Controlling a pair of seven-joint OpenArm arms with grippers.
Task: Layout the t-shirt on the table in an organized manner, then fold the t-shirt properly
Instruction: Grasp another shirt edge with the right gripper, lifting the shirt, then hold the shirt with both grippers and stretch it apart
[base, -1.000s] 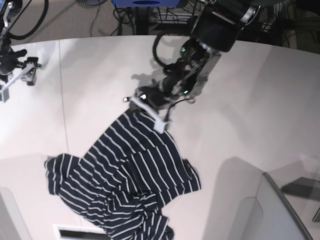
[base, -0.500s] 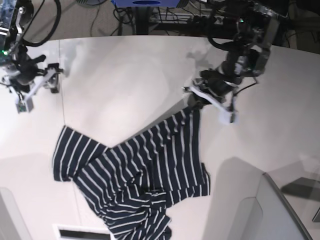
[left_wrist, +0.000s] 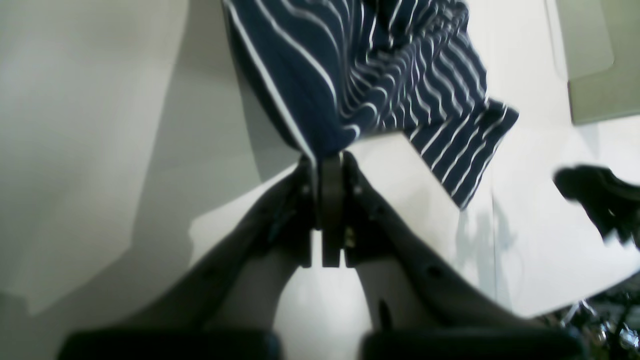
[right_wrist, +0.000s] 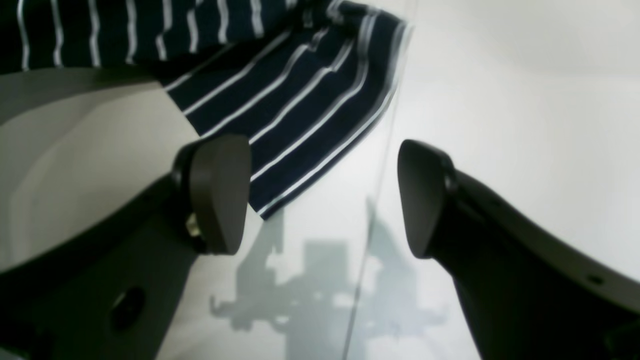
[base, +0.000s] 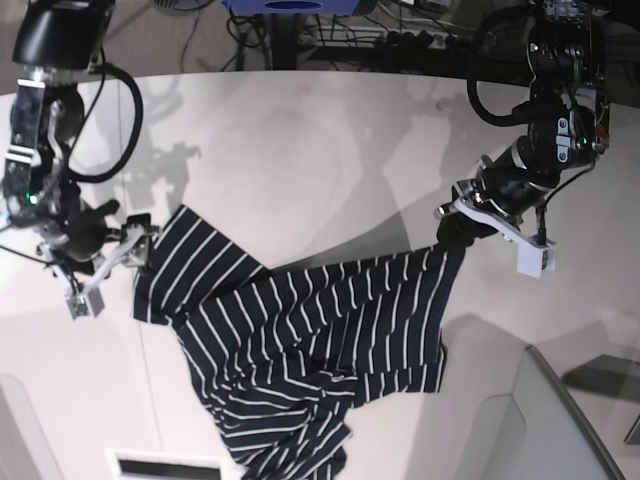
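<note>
A: The left gripper (left_wrist: 327, 165) was seen clamped tight on an edge of the t-shirt (base: 310, 340), the cloth pinched between closed jaws and lifted off the table (base: 300, 150).

B: And the right gripper (right_wrist: 320, 195) was held wide open, nothing between its fingers (right_wrist: 220, 195), with a striped sleeve (right_wrist: 300, 115) lying just ahead of it.

A: The rest of the shirt was left bunched on the tabletop, stretched between the two arms, its lower part crumpled toward the near edge.

B: A soft, light, limp fabric, it was judged: sagging would be expected wherever it was unsupported, and easy sliding on that smooth surface.

A: A hold at the sleeve hem or the shoulder seam was thought best, so the cloth could be drawn flat.
</note>
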